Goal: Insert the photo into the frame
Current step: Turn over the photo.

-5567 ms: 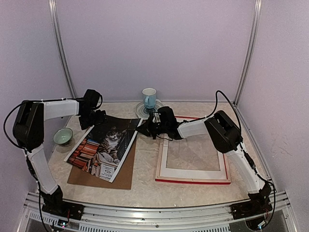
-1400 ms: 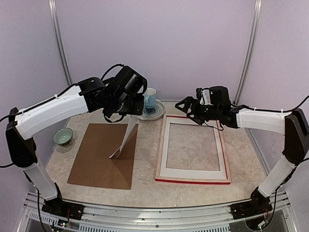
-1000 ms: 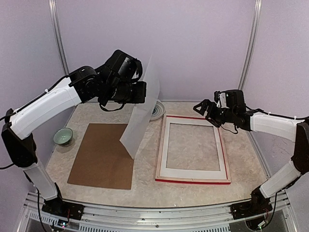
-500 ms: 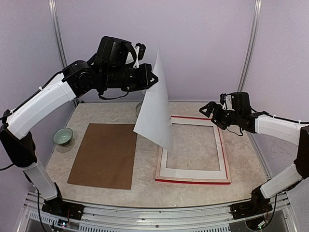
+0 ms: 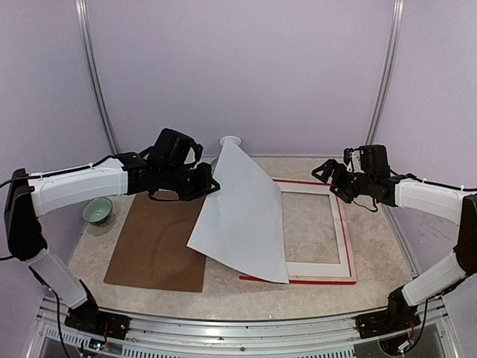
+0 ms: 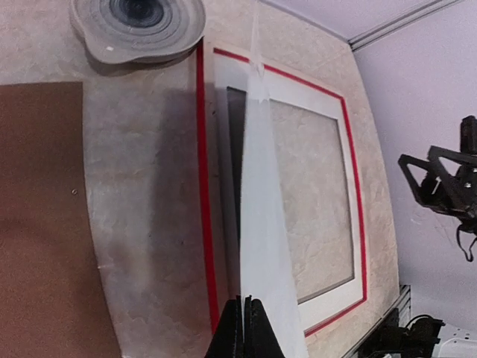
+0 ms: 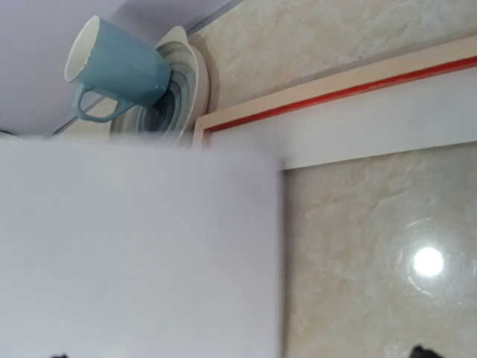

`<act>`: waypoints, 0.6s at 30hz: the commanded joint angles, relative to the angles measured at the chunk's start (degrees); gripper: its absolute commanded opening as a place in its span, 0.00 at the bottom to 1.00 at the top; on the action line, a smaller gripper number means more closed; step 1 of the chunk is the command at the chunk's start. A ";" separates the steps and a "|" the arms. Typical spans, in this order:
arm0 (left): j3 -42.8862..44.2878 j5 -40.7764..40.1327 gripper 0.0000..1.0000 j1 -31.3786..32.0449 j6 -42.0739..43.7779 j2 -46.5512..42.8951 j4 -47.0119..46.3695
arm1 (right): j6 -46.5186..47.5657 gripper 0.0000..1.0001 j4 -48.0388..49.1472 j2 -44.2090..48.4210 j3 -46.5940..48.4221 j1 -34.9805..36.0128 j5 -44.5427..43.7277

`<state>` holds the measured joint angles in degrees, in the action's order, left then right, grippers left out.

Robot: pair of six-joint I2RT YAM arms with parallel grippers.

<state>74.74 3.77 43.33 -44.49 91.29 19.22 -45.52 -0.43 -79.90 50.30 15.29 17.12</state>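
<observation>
Nearest my bases, the brown backing board (image 5: 156,239) lies flat on the bench (image 5: 223,294) on my left, and the frame (image 5: 320,267) lies on my right with its pale back up and its long axis running away from me. The photo (image 5: 242,216) hangs between them with its white reverse up. Its near corner seems to rest at the frame's near rail, and the sheet slopes up and leftward from there to my left fingers (image 6: 244,317). Those are pressed together on the photo's left edge and hold that side above the bench. So the photo extends to the right of that grip and covers only the left part of the frame's opening, skewed rather than square to the rails. The move ahead, as I judge it, is to carry the held edge rightward and turn it until the sheet's long side lines up with the frame's long side, then lower it. My left arm is the one to do that, since it has the sheet. My right fingers (image 5: 329,181) are spread wide and hold nothing. They hover over the frame's far right corner, clear of the photo. Beyond the frame's far left corner a blue mug (image 7: 119,71) sits on a grey saucer (image 6: 138,22), close enough that the sheet's far edge could brush it.
</observation>
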 commanded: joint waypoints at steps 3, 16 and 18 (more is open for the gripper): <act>-4.76 3.13 0.00 -1.39 -1.58 3.11 -4.05 | -0.22 0.99 -0.41 0.76 -0.04 -0.70 0.81; -13.56 -1.76 0.03 -2.37 -1.87 4.57 -12.63 | 7.77 0.99 -0.94 2.04 -0.10 -0.74 8.06; -14.10 -1.49 0.03 -2.24 -1.83 5.37 -13.97 | 10.24 0.99 -2.33 2.88 -0.54 -0.73 7.00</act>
<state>61.54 2.90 41.32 -46.28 95.33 11.07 -41.80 -1.15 -79.85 50.30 15.11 22.11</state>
